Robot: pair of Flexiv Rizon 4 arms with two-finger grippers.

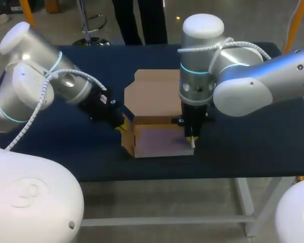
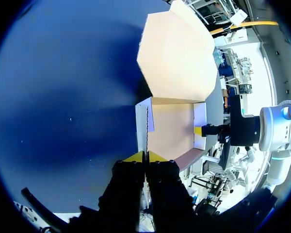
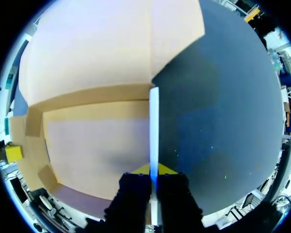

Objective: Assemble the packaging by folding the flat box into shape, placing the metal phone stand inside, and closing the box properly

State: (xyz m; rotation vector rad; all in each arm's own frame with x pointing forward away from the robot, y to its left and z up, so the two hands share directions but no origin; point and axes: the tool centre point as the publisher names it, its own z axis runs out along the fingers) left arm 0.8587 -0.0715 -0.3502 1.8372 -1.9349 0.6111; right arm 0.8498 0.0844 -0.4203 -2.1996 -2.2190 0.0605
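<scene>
A brown cardboard box [image 1: 159, 140] stands half-formed at the table's middle, its lid flap [image 1: 152, 91] standing open behind it. My left gripper [image 1: 123, 126] is shut on the box's upright left side wall [image 2: 146, 127], with yellow tips either side of its thin edge [image 2: 145, 158]. My right gripper [image 1: 192, 140] comes straight down and is shut on the right side wall [image 3: 154, 121], seen edge-on between its tips [image 3: 154, 169]. The box floor [image 3: 97, 145] looks bare. No metal phone stand shows in any view.
The table is covered by a dark blue cloth [image 1: 253, 147]. In the left wrist view my other arm's gripper [image 2: 200, 131] shows across the box. A small corner flap [image 3: 47, 175] stands at the box's near left corner.
</scene>
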